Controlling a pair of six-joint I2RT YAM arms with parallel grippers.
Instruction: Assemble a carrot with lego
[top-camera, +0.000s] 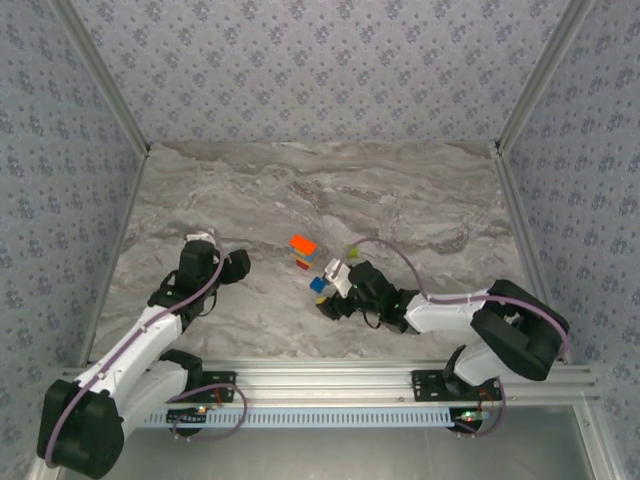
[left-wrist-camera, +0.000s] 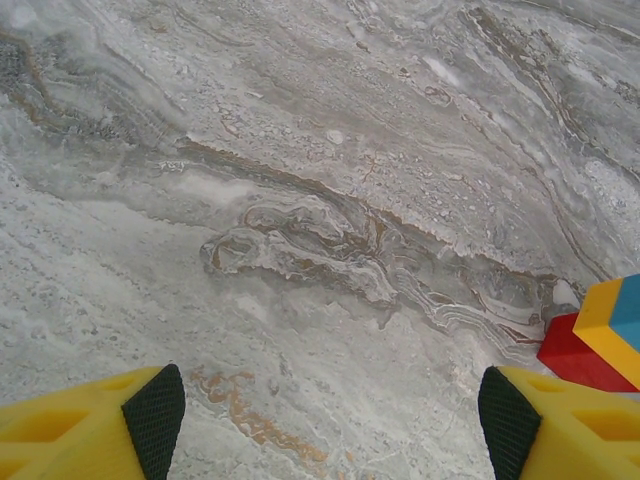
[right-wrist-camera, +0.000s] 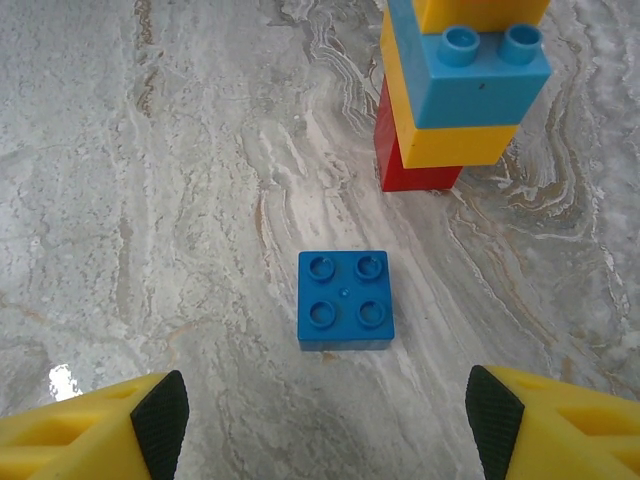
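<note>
2 arms (top-camera: 150, 340) folded low over table (top-camera: 250, 190) | left gripper (left-wrist-camera: 330, 415) parted, empty | right gripper (right-wrist-camera: 325, 415) parted above blue brick (right-wrist-camera: 345, 300)

**Marble table inside a papered booth**

The table (top-camera: 300, 190) has a grey marble top veined with white and brownish streaks. It is glossy enough to catch a small glare spot in the right wrist view. A back wall (top-camera: 320, 70), a left wall (top-camera: 50, 200) and a right wall (top-camera: 590, 180) enclose it, all papered grey-blue with a small flower pattern. Silver metal posts (top-camera: 100, 75) run along the back corners. A silver rail (top-camera: 320, 378) lies along the table's near edge, with a slotted strip (top-camera: 320, 415) just in front.
</note>
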